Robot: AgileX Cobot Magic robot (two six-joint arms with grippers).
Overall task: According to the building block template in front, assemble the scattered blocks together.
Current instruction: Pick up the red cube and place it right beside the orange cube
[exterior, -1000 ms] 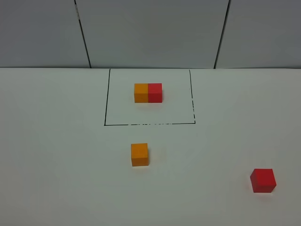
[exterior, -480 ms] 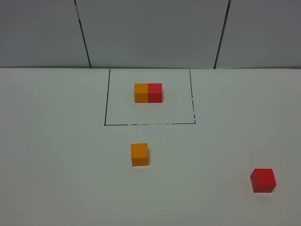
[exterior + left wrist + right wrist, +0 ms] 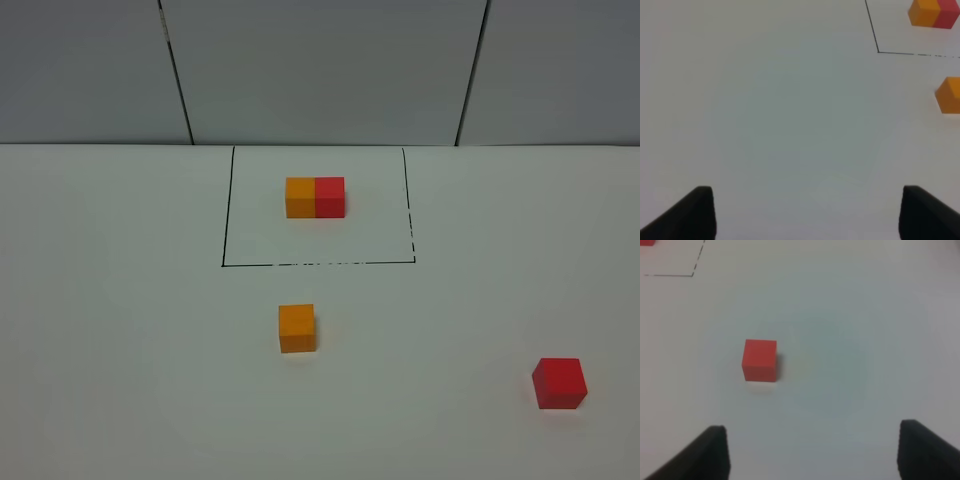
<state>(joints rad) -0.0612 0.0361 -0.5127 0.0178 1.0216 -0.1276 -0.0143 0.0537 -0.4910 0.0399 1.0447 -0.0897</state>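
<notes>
1. One white table (image 3: 120,350) fills most of the exterior high view; grey wall panels (image 3: 320,70) stand behind its far edge.
2. Building block template (image 3: 316,197): a thin black rectangle drawn at the far middle of the table. It frames a joined pair of cubes, orange on the left and red on the right.
3. Left gripper (image 3: 809,212): held above bare table and pitched forward, so the wrist camera looks past two dark fingertips (image 3: 702,210). The jaws stand wide apart with nothing between them.
4. Right gripper (image 3: 812,452): same forward-pitched pose above the table. The jaws are wide apart and grip nothing.
5. Red cube (image 3: 559,383): rests flat at the near right of the table, well apart from the template. In the right wrist view the red cube (image 3: 759,360) lies ahead of the fingertips and within their span, nearer one finger than the other. It touches neither.
6. Orange cube (image 3: 297,328): rests flat just in front of the template's near line, well apart from the red cube. In the left wrist view the orange cube (image 3: 950,95) is cut by the frame edge, ahead of the gripper and outside the span of its fingers.
</notes>
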